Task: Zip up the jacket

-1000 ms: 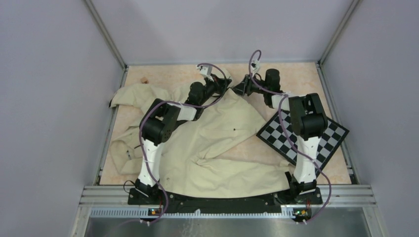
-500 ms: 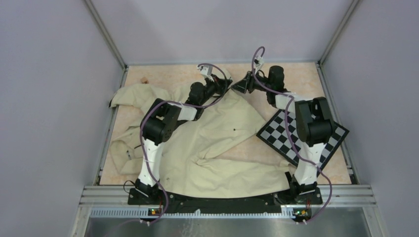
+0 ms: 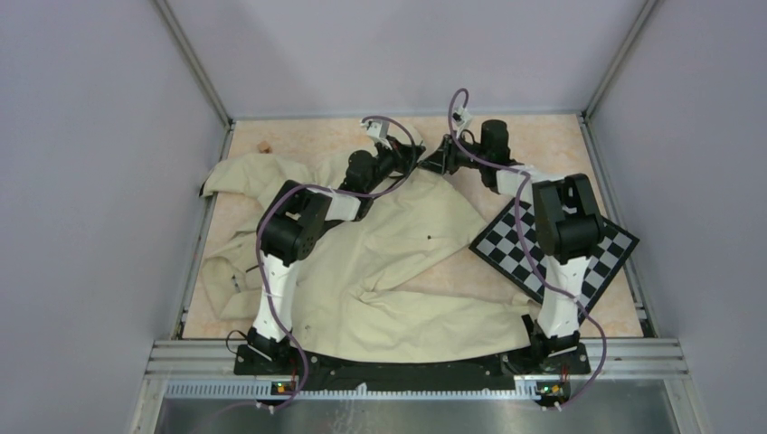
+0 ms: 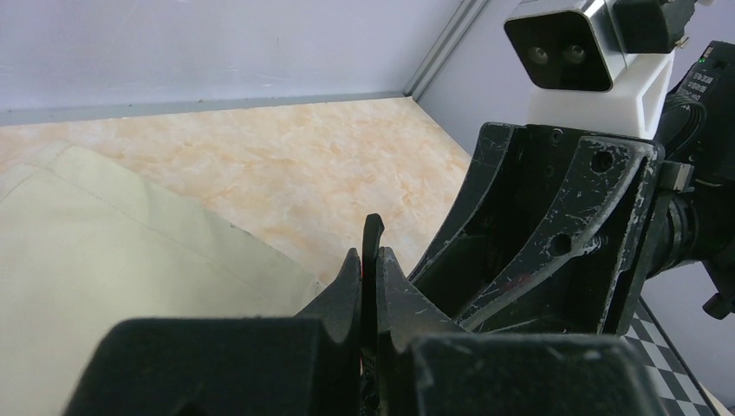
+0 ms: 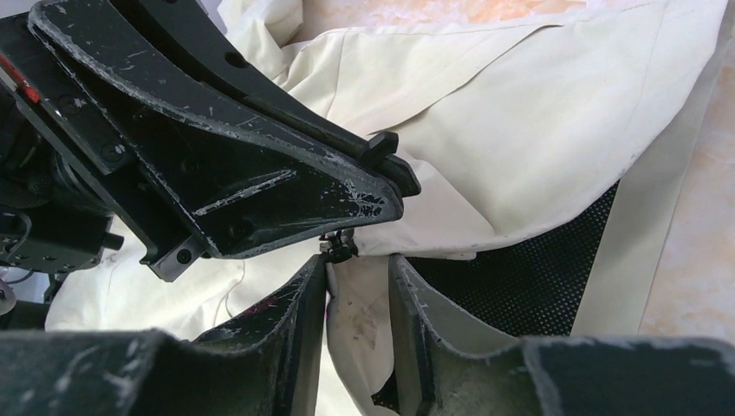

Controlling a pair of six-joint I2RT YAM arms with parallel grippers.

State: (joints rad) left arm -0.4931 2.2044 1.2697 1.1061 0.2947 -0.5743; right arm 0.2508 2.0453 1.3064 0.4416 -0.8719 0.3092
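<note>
Pale lilac walls close in a marbled desk (image 3: 552, 145), and the overhead view shows the jacket (image 3: 398, 262) spread across its left and middle, reaching the left rail and the near edge by the arm bases. Bare desk is left along the far wall and in a strip before the checkerboard (image 3: 502, 246) at right. Both arms reach to the jacket's far edge, tips almost meeting. From the left wrist, the left jaws are closed, a thin black sliver standing between their tips, above cream cloth (image 4: 104, 260). Only the right wrist shows the black mesh lining (image 5: 529, 269). The right jaws straddle a fold of jacket (image 5: 485, 130); I cannot tell whether they grip it.
</note>
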